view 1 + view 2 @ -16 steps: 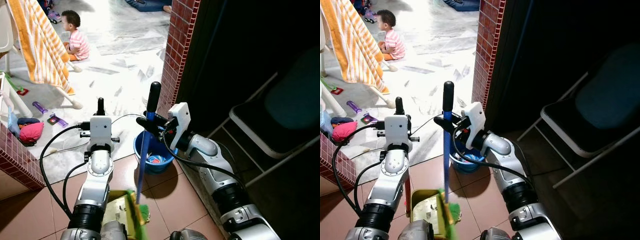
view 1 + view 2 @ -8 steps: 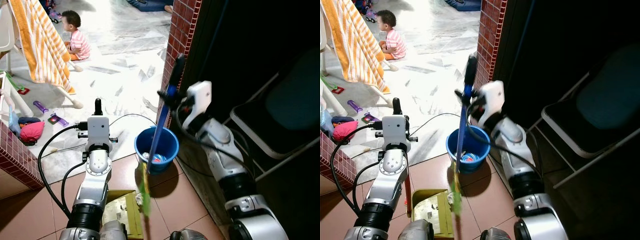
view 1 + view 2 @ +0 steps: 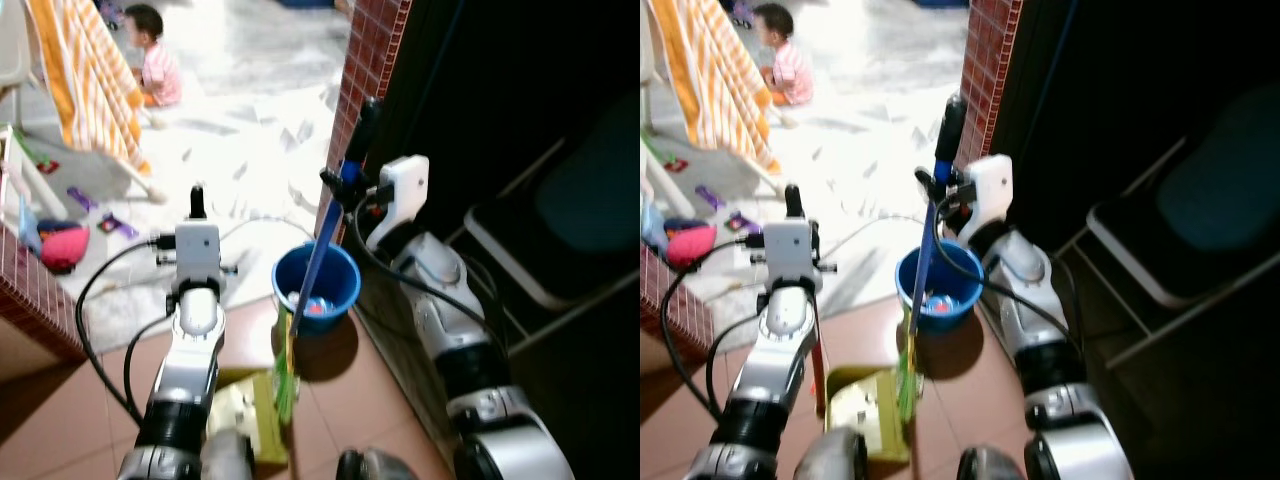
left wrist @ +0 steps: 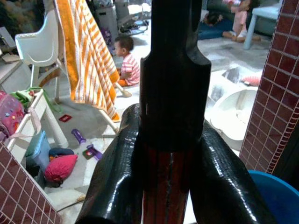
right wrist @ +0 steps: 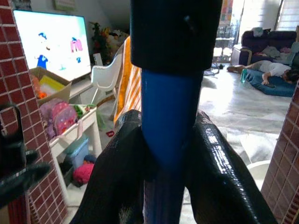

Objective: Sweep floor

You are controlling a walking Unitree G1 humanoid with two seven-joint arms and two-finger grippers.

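Note:
My right gripper [image 3: 347,188] is shut on a broom's blue handle [image 3: 328,238], just below its black cap [image 3: 364,122], beside the brick pillar. The broom leans down to the left, its green bristles [image 3: 284,372] hanging by the yellow-green dustpan [image 3: 242,418] on the brown tiles. In the right wrist view both fingers [image 5: 218,172] clamp the blue handle [image 5: 170,121]. My left gripper [image 3: 197,212] is shut on the dustpan's upright handle [image 4: 170,98], a dark red rod [image 3: 818,372] with a black top.
A blue bucket [image 3: 340,268] with scraps inside stands behind the broom. A brick pillar [image 3: 366,70] and a folding chair [image 3: 560,235] are on the right, a low brick wall [image 3: 30,300] on the left. A child [image 3: 152,65], a striped towel [image 3: 85,85] and toys [image 3: 62,248] lie beyond.
My right arm has lifted the broom and swung it right, toward the pillar; the bristles rose slightly but still hang by the dustpan. The left arm kept its hold. The view has blurred and shifted slightly.

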